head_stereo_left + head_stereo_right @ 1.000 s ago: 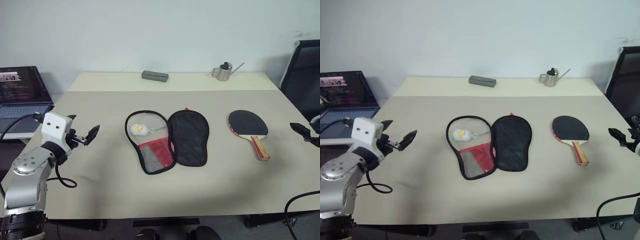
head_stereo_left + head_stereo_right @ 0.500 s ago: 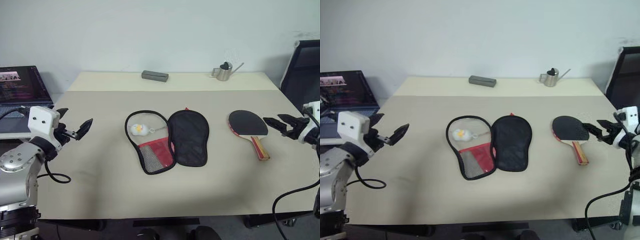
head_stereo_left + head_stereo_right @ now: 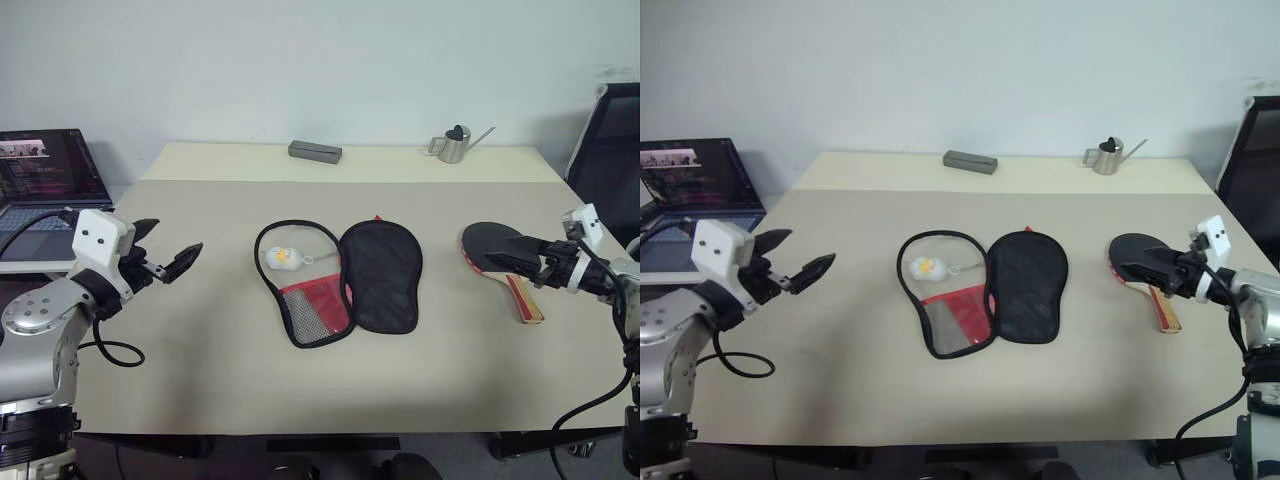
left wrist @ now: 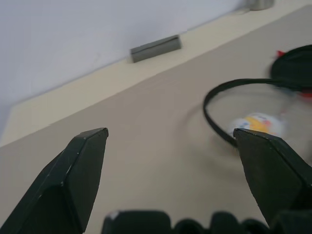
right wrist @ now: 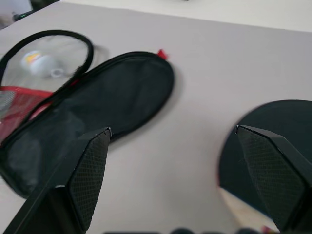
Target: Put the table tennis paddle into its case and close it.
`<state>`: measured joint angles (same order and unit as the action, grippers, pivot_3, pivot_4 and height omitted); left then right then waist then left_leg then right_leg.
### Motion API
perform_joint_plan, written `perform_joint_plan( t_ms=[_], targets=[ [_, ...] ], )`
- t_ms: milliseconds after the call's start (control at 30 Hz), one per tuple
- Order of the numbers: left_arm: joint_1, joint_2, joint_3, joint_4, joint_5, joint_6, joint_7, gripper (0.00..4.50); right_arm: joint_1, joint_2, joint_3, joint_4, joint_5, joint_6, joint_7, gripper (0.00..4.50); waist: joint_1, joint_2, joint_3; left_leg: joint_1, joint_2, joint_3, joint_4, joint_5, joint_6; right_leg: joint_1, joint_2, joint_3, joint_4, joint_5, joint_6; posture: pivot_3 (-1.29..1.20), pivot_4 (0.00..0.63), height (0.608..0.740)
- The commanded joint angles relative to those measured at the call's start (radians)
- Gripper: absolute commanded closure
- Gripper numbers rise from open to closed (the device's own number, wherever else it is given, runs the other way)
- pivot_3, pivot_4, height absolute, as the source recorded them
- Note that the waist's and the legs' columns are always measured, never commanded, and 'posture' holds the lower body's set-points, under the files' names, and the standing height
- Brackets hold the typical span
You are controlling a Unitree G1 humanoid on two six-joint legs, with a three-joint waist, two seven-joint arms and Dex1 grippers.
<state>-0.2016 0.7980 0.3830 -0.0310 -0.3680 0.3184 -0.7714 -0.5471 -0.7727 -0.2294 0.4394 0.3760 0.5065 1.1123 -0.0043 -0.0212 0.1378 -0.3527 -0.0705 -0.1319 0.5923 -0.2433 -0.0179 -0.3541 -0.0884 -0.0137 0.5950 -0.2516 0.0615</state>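
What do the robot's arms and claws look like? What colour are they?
Each arm is shiny silver metal with round joints. Near the wrist sits a white boxy block with small dark dots. The left gripper and the right gripper each have two black pointed fingers, wedge-shaped like little beaks. Black cables loop out from both arms.
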Motion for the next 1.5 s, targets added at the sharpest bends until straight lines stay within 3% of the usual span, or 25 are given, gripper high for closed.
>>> perform_joint_plan(
  t_ms=[33,367,667,1067,1500],
  targets=[
    [-0.018,0.031,-0.001,-0.035,-0.049,0.031,-0.057,0.0,0.023,0.021,-0.011,-0.12,0.047,0.062,-0.036,0.02,0.002,0.0,0.0,0.0,0.0,0.0,0.0,0.0,0.0,0.0,0.0,0.0,0.0,0.0,0.0,0.0,0.15,0.74],
    [-0.125,0.083,-0.115,-0.044,-0.171,0.158,-0.287,0.0,0.093,0.165,0.05,-0.387,0.09,0.31,-0.276,0.02,0.002,-0.003,-0.002,-0.003,0.0,-0.001,0.0,0.0,0.0,-0.008,0.0,0.0,0.0,0.001,-0.002,0.0,0.15,0.74],
    [-0.247,0.066,-0.224,0.035,-0.106,0.109,-0.342,0.0,0.009,0.275,0.131,-0.303,0.028,0.309,-0.429,0.02,0.001,-0.003,-0.002,-0.004,0.0,0.0,0.0,0.0,0.0,-0.011,0.002,0.001,0.001,0.003,-0.003,0.0,0.15,0.74],
    [-0.308,0.067,-0.293,0.032,-0.102,0.071,-0.451,0.0,-0.105,0.315,0.178,-0.075,-0.078,0.198,-0.486,0.02,-0.002,-0.005,-0.003,-0.006,0.0,0.002,0.0,0.001,0.001,-0.015,0.006,0.001,0.001,0.006,-0.005,0.0,0.15,0.74],
    [-0.308,0.072,-0.286,0.051,-0.075,0.038,-0.454,0.0,-0.113,0.347,0.238,-0.053,-0.09,0.211,-0.435,0.02,-0.016,-0.004,-0.003,-0.006,0.001,0.002,0.0,0.001,0.001,-0.015,0.008,0.001,0.002,0.007,-0.005,0.0,0.15,0.74]
  ],
)
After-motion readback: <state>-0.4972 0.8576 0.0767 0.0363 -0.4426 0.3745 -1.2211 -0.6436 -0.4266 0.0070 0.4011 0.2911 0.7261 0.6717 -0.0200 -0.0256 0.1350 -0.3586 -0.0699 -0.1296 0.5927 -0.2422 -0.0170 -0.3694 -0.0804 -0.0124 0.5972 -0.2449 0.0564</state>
